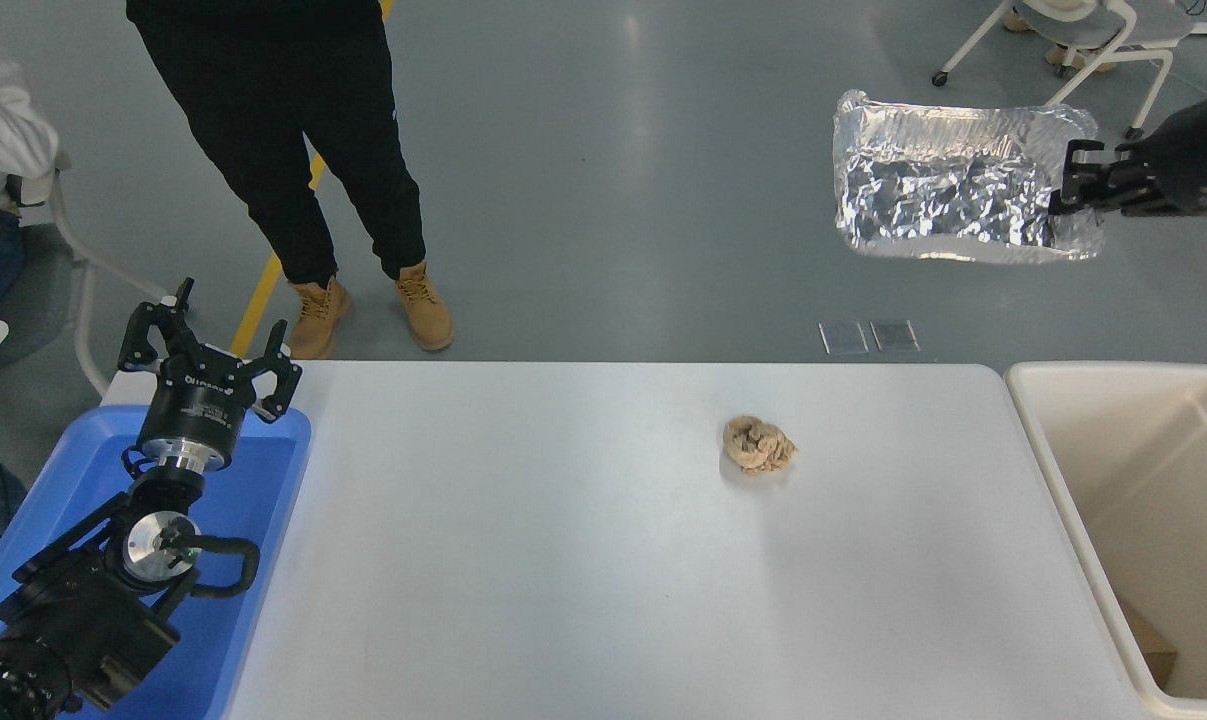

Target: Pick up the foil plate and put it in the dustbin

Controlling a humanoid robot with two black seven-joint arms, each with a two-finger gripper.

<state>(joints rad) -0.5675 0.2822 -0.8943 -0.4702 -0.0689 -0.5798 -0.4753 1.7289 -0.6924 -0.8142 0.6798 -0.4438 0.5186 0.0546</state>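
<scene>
The shiny crinkled foil plate hangs high in the air at the upper right, beyond the table's far edge, and my right gripper is shut on its right rim. The cream dustbin stands against the table's right end, below and nearer than the plate, with its mouth facing up. My left gripper stays parked at the lower left over the blue tray, its fingers spread open with nothing in them.
A small crumpled brown paper ball lies on the white table. A blue tray sits at the table's left end. A person stands at the far side; a wheeled chair is top right.
</scene>
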